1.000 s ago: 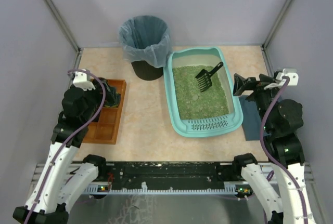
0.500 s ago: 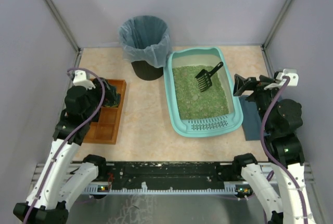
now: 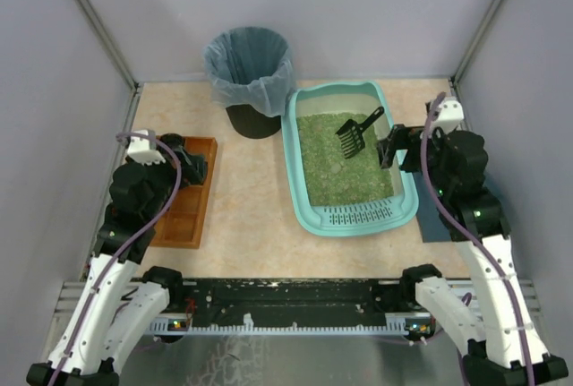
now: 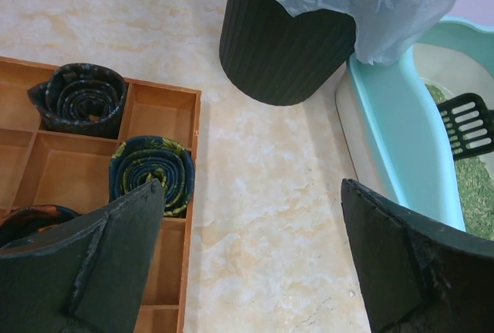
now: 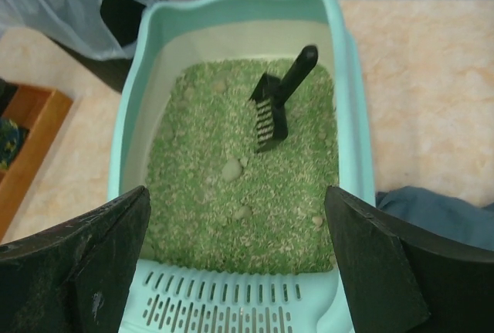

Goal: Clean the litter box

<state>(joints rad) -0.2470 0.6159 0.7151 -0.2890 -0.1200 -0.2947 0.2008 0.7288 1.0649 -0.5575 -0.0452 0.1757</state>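
— Litter box [image 3: 363, 216], that large rectangular teal plastic tray: where?
— Mid-table, slotted grate lip nearest the arms; granular green litter holds a black slotted plastic scoop [image 3: 356, 135].
— Grippers?
— Right gripper [image 5: 235, 191] gapes at the box's right rim; left gripper [image 4: 253, 186] gapes over the brown wooden compartment tray [image 4: 46, 167].

From above, the left gripper [image 3: 186, 162] covers the far cells of the wooden tray [image 3: 183, 216]. At its wrist, a third roll [image 4: 31, 215] sits mostly behind one finger [image 4: 100, 263], and the scoop [image 4: 471, 124] shows only its slotted head — the handle runs off the right edge. The right wrist view loses the near corners of the litter box [image 5: 231, 302] behind its fingers [image 5: 77, 271], and the blue cloth [image 5: 432, 213] is cut off at the frame's side.
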